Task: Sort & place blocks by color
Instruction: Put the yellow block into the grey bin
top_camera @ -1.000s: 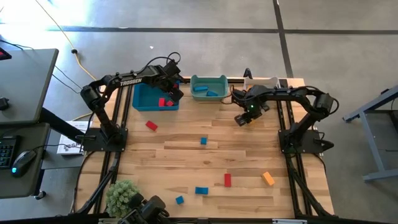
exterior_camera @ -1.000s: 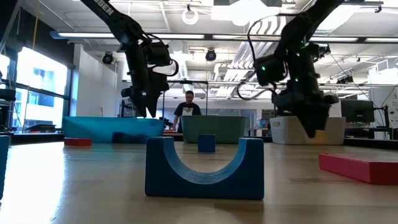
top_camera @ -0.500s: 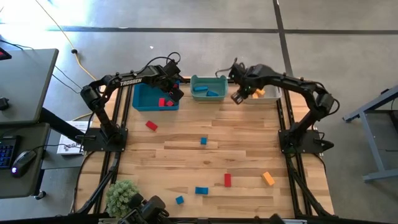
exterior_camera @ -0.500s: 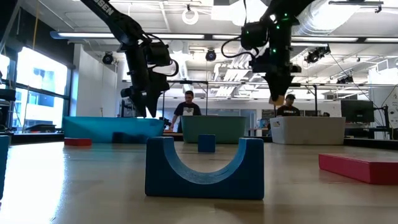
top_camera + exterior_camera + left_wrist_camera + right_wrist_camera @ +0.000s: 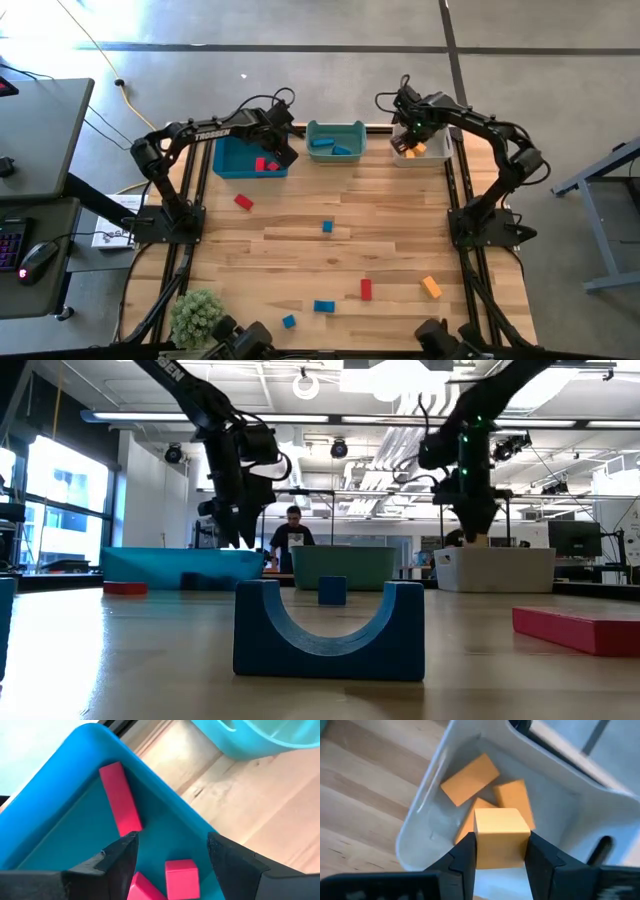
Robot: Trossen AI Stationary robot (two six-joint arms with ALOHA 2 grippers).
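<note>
My right gripper hangs over the white-grey bin at the table's far right and is shut on an orange cube. Three orange blocks lie in that bin below it. My left gripper is open above the blue bin, whose floor holds red blocks. The teal bin between them holds blue blocks. Loose on the table lie red blocks, blue blocks and an orange block. My right gripper pinches the orange cube by two opposite side faces between its two fingers, coming from above and pointing down. The cube is lifted clear, level, above the blocks inside the white-grey bin.
A blue arch block and a red bar sit close to the low camera. A small green plant stands at the near left corner. Bare wood lies across the table's middle. A person shows in the room beyond.
My right gripper, still shut on the orange cube, has risen from the table in front of the teal bin, swung toward the far edge, then moved right and dipped a little over the white-grey bin. The cube travelled with it.
</note>
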